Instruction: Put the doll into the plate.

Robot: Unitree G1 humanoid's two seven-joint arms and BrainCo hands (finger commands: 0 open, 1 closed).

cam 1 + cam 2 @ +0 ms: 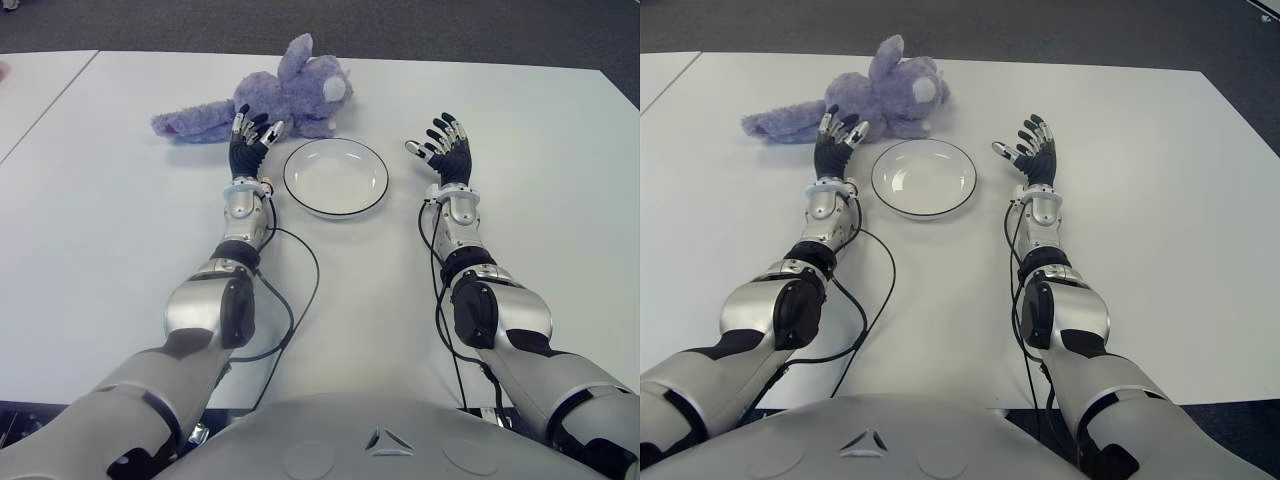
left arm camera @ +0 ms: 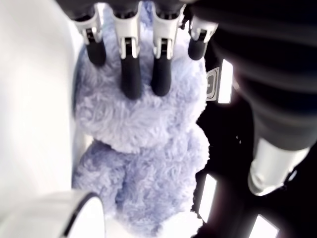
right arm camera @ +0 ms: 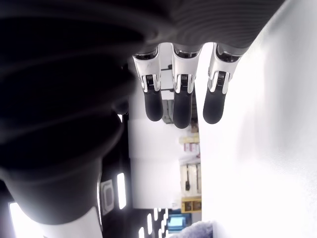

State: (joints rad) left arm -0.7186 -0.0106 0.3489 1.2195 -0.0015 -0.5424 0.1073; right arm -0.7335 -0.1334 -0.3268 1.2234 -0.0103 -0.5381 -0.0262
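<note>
A purple plush doll (image 1: 290,95) lies on its side at the far part of the white table (image 1: 110,240), head to the right. My left hand (image 1: 252,135) is at the doll's near side, fingers (image 2: 131,74) stretched out straight over the plush (image 2: 148,148) and not closed on it. An empty white plate (image 1: 335,175) with a dark rim sits just right of that hand and in front of the doll. My right hand (image 1: 445,145) is to the right of the plate, its fingers (image 3: 181,104) spread and holding nothing.
A second table adjoins on the left along a seam (image 1: 50,100). Dark floor (image 1: 450,30) lies beyond the far edge. Black cables (image 1: 300,290) trail from both forearms across the near table.
</note>
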